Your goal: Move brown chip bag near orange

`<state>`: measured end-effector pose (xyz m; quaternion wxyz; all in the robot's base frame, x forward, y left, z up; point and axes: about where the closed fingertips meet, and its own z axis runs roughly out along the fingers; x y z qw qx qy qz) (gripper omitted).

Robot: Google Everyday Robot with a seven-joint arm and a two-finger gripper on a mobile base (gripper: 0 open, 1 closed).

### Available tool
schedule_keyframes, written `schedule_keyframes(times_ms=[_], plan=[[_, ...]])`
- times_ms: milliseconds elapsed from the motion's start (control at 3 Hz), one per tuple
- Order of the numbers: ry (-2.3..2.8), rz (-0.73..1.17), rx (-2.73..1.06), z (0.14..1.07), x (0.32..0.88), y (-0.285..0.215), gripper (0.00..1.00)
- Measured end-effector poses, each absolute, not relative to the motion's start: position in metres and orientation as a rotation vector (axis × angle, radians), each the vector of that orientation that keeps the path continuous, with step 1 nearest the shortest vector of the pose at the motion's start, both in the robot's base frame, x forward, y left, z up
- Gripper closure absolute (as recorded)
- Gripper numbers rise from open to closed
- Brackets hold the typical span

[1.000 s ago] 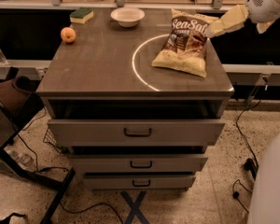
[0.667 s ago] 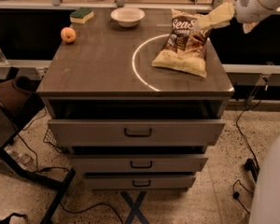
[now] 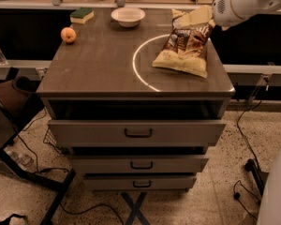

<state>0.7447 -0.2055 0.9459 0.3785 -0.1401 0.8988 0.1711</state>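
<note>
The brown chip bag (image 3: 185,50) lies on the right side of the cabinet top (image 3: 98,64), with its top edge propped up toward the back. My gripper (image 3: 193,18) reaches in from the upper right on a white arm (image 3: 243,1). It sits at the bag's top edge and covers the lettering there. The orange (image 3: 68,34) rests near the back left corner of the top, far from the bag.
A white bowl (image 3: 127,16) stands at the back centre and a green-and-yellow sponge (image 3: 81,15) at the back left. A bright ring of light (image 3: 136,64) marks the top beside the bag. Drawers (image 3: 138,133) are below, with cables and a dark stand on the floor at left.
My gripper has moved left from beside the bag's upper right corner onto its top edge, now covering the lettering. The bag and the orange stay where they were.
</note>
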Motion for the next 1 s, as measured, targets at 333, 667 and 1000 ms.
schedule_keyframes(times_ms=[333, 667, 1000], plan=[[2.272, 0.359, -0.381, 0.930, 0.769, -0.195, 0.00], [2.257, 0.267, -0.391, 0.916, 0.799, -0.189, 0.00], [2.257, 0.214, -0.392, 0.907, 0.822, -0.181, 0.00]])
